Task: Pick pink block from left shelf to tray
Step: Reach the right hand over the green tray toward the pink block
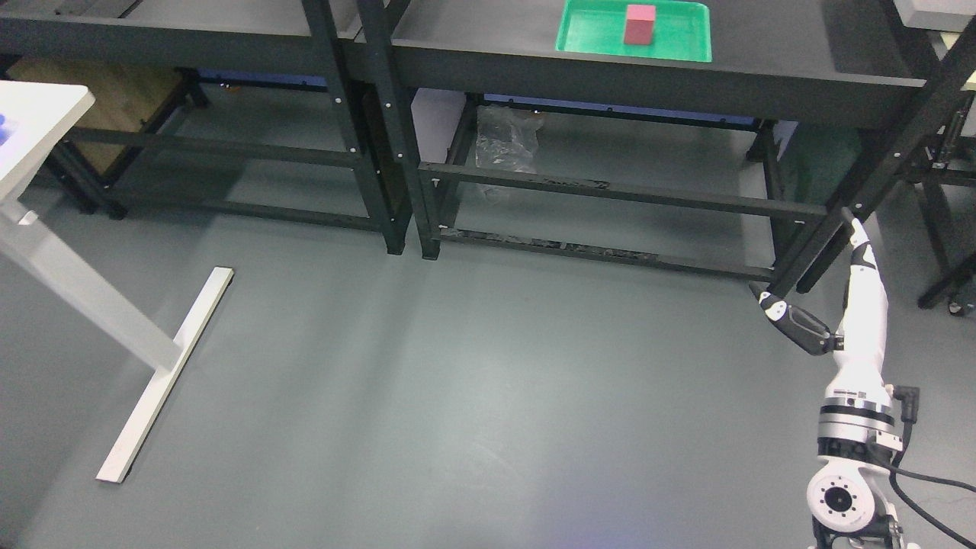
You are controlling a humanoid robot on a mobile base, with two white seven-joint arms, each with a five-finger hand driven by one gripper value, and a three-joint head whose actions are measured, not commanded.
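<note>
Pink block [640, 24] already stands in the green tray [587, 34], far up-left of the open, empty right hand [827, 305], so any careless reach could only knock it over.

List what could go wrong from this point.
1. The pink block stands upright in the green tray; a bump to the shelf could perhaps topple it.
2. The right hand, open and low, sits near the black shelf leg; swinging the arm may strike it.
</note>
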